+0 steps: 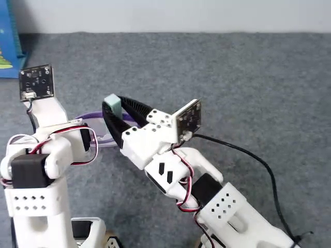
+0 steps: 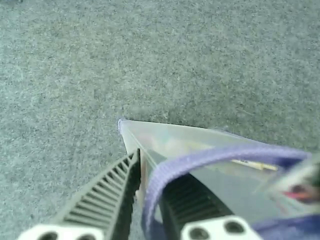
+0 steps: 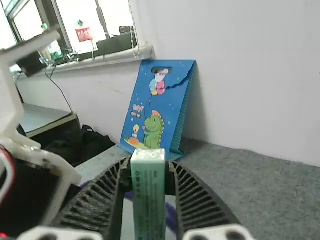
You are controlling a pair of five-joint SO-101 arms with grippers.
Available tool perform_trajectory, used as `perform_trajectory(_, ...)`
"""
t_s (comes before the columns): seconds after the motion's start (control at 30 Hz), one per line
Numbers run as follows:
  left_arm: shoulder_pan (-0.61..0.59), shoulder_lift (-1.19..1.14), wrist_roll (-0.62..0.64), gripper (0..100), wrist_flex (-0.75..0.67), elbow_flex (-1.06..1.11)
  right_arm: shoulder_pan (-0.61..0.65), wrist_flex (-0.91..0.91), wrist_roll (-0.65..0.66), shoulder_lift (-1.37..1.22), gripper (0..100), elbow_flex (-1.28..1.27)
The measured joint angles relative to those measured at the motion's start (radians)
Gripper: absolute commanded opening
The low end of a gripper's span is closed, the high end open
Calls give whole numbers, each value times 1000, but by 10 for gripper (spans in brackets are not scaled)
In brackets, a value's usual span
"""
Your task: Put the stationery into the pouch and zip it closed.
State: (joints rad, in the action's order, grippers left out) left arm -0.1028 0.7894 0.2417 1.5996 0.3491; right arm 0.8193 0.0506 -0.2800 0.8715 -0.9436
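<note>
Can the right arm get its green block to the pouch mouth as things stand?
Probably yes. The right gripper holds the green block right beside the pouch, whose purple rim the left gripper grips, and nothing lies between them. How wide the mouth gapes is unclear.

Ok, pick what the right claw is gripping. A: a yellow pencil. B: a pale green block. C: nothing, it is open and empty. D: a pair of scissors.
B: in the right wrist view a pale green block sits clamped between the fingers of the right claw, and the high view shows the same block at that claw's tip.
</note>
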Motion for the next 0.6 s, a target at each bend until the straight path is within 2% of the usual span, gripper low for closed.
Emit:
perform_trajectory(0.13, 0, 0, 0, 15, 0, 0, 8, 0, -3, 0, 236, -23)
perform_trajectory(0.6, 0, -3, 0, 15, 9, 0, 3, 8, -3, 20, 221, -26)
